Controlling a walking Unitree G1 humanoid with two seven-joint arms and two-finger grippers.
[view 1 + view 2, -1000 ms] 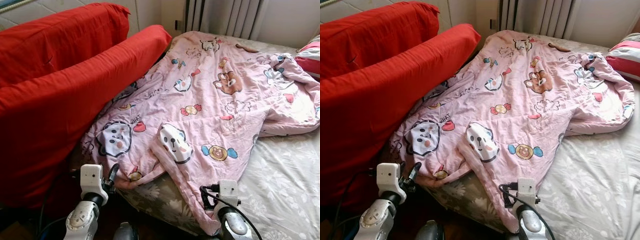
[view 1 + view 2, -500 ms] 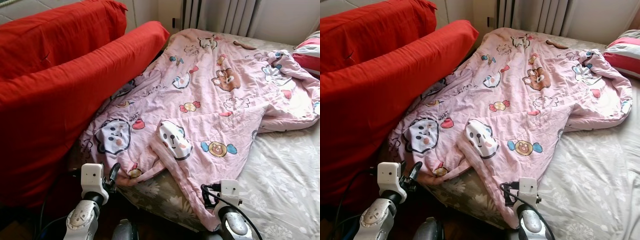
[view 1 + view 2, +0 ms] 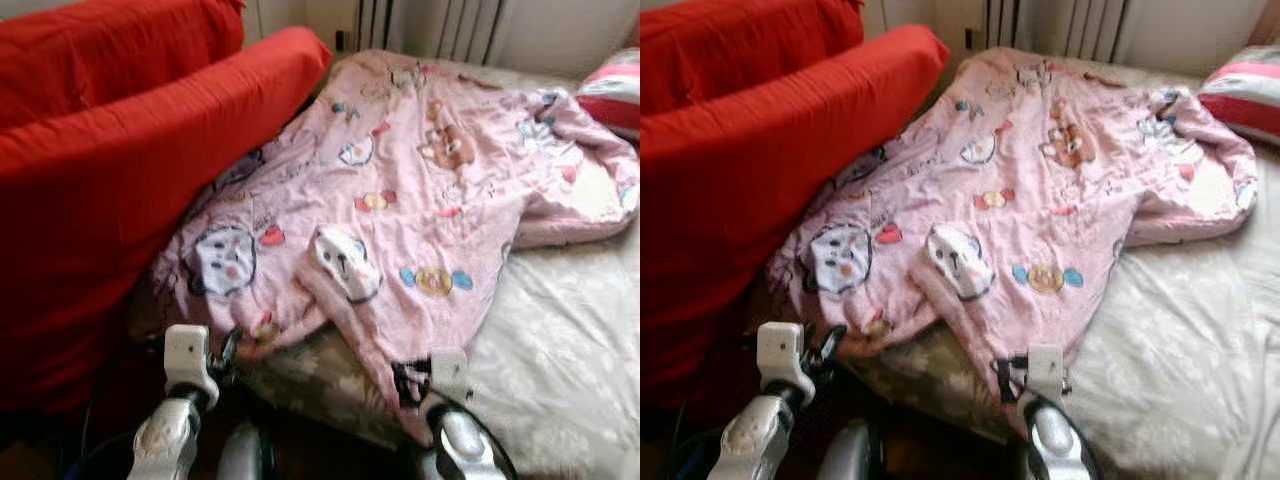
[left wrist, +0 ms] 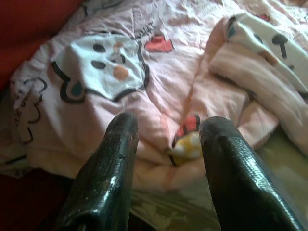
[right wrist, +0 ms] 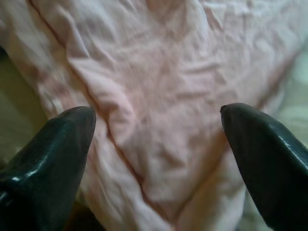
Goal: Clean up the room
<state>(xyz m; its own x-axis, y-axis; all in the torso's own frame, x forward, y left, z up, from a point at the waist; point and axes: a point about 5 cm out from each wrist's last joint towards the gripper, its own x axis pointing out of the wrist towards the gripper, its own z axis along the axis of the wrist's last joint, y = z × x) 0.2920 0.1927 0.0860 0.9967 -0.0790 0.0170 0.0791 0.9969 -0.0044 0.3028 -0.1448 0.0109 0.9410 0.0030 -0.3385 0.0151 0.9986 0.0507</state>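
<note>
My left end effector [image 4: 163,144] is released, fingers [image 4: 108,168] spread, hovering just short of the pink cartoon blanket [image 3: 420,190] edge near a yellow-and-red print. Right end effector [image 5: 159,139] also released, fingers wide apart over a plain pink fold hanging at the bed [image 3: 570,330] corner. I can't tell if either touches the fabric. Blanket lies crumpled across the bed's pale floral sheet, its left side pushed against the red sofa [image 3: 120,170]. A striped pillow [image 3: 1245,95] sits at the far right. Head views are blurred.
</note>
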